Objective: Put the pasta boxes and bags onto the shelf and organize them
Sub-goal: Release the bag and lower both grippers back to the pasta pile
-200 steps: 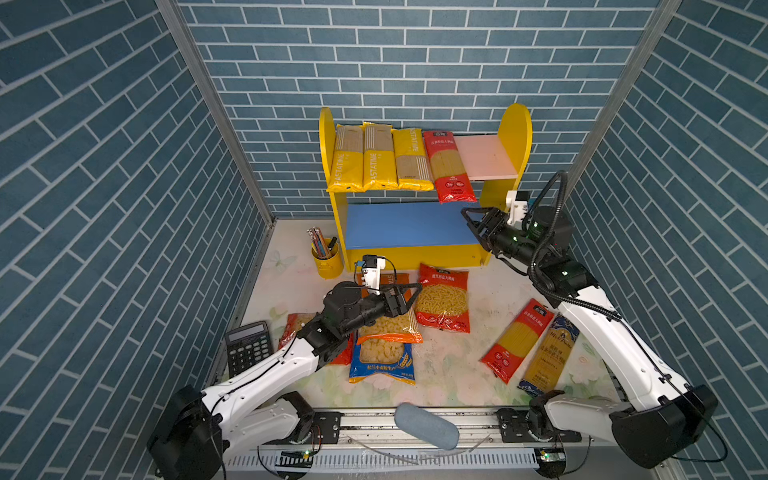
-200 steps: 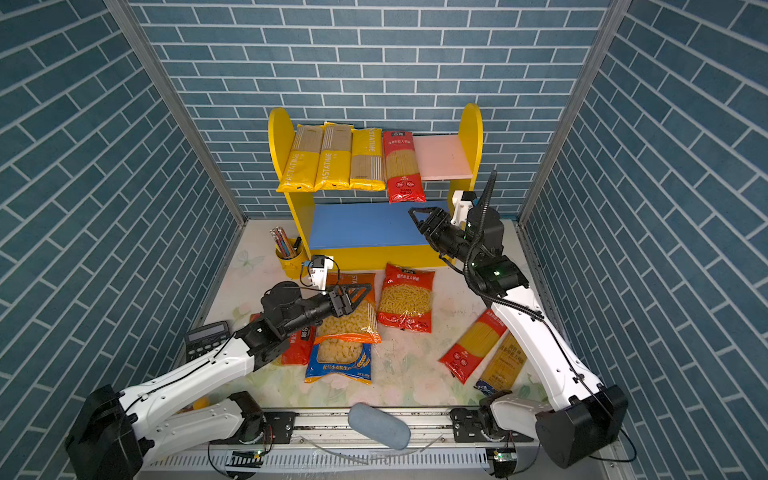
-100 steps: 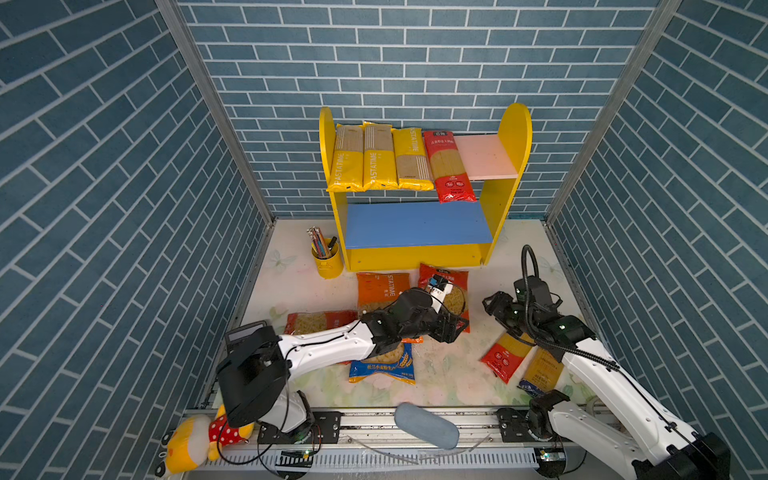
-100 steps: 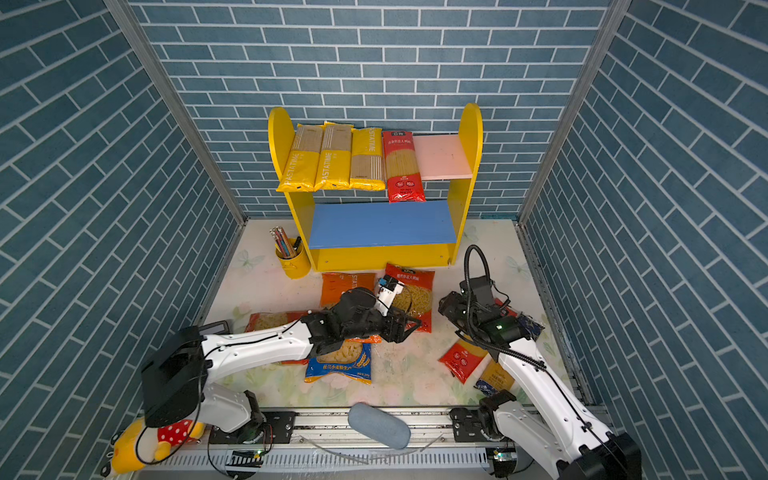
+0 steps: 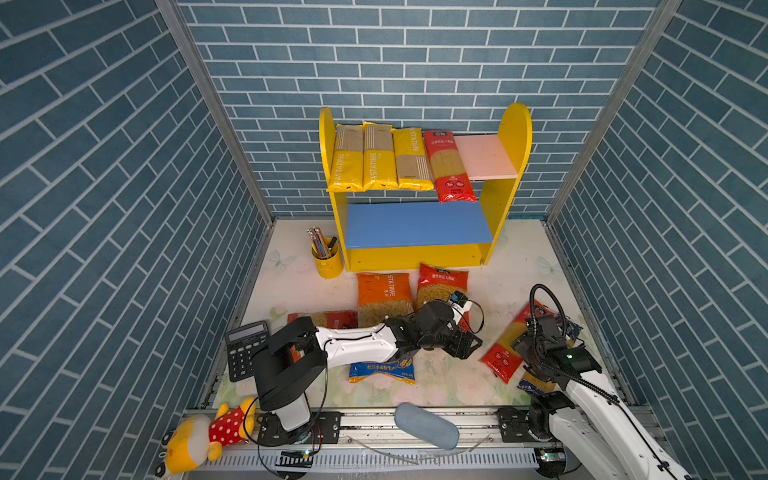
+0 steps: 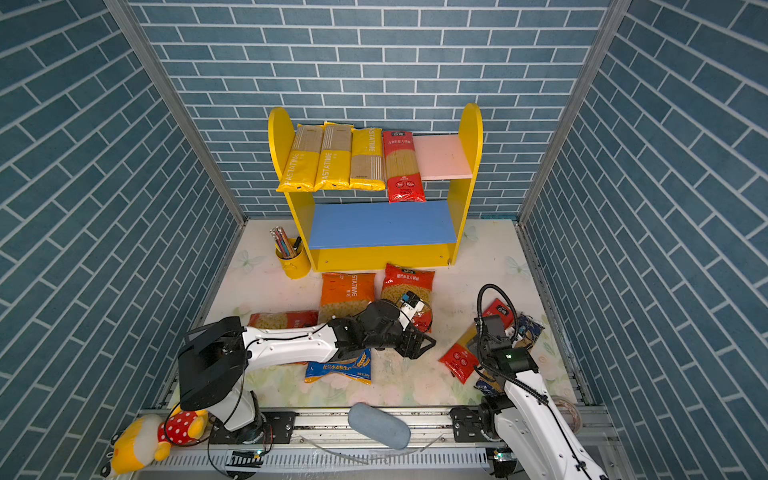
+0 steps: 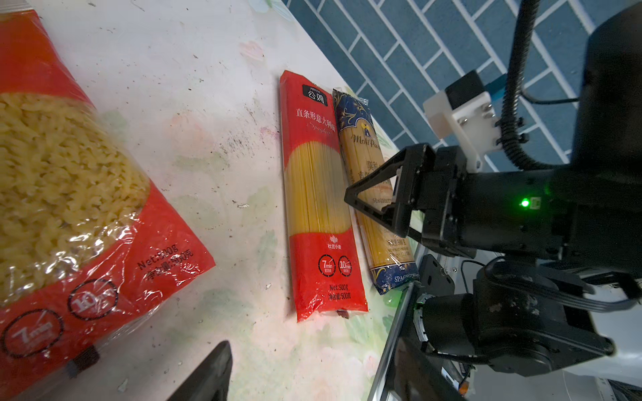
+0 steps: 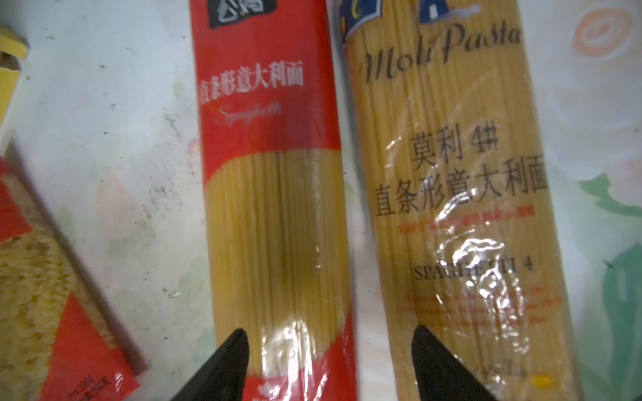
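The right fingers point(image 8: 225, 368) hang spread apart and empty just above two long spaghetti packs that lie side by side on the table point(image 5: 515, 266), at its right edge. These are the red spaghetti pack point(image 8: 274, 208) and the dark-blue spaghetti pack point(image 8: 451, 173). The step in hand looks like a pick of the red one.

In the right wrist view one finger sits outside the red pack's free edge, but the other hovers over the near edge of the dark-blue pack. The hand wants a small shift toward the red pack, so that this finger drops into the narrow seam between the two. Otherwise it may pinch both wrappers or push the dark-blue pack aside.

A grip across the narrow width near mid-length should stop the pack drooping. The film looks glossy and likely slippery, so a firm, square close is wise.

The shelf point(image 5: 513, 137) stands at the back. Its pink upper board point(image 5: 486, 158) holds three yellow packs point(image 5: 376, 160) and another red one point(image 5: 449, 166), with bare space to their right — the natural slot. The blue lower board point(image 5: 415, 224) is bare.

The left fingers point(image 7: 212, 378) are also open and hold nothing. They hover by the red macaroni bag point(image 5: 440, 282) and should stay clear of the lift path.
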Controlling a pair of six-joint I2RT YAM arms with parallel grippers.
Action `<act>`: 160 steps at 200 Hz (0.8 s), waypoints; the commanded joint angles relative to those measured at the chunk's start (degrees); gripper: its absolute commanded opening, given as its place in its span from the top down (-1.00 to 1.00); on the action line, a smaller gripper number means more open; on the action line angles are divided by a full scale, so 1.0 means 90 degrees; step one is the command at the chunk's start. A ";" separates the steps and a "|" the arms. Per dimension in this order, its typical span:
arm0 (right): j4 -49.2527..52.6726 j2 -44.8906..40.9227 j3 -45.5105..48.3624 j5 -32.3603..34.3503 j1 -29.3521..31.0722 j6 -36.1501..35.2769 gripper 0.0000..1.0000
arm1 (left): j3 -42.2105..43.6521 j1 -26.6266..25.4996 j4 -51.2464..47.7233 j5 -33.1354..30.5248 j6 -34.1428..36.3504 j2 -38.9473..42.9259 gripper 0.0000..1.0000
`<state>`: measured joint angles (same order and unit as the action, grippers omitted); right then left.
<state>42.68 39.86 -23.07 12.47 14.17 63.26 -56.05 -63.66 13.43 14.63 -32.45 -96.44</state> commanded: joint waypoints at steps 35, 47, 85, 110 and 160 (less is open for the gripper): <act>-0.0934 0.0217 0.0526 -0.0708 -0.0188 0.0247 -0.32 | 0.0007 -0.0017 0.0211 0.0024 -0.0016 0.0017 -0.49; -0.1216 0.0247 0.0643 -0.0845 -0.0203 0.0254 -0.27 | 0.0017 -0.0017 0.0235 0.0017 -0.0015 0.0008 -0.49; -0.2040 0.0147 0.0977 -0.1213 -0.0210 0.0273 0.13 | 0.0056 -0.0017 0.0212 0.0015 0.0002 0.0037 -0.49; -0.2361 0.0081 0.1012 -0.1423 -0.0208 0.0246 0.45 | 0.0094 -0.0012 0.0195 0.0005 0.0025 0.0053 -0.49; -0.2671 -0.0122 0.0553 -0.1913 -0.0160 0.0069 0.91 | 0.0134 0.0031 0.0187 -0.0083 0.0038 0.0171 -0.50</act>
<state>21.10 39.51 -15.81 -1.26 12.43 64.66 -55.75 -63.66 14.85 14.55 -32.53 -96.44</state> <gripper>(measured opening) 0.095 0.747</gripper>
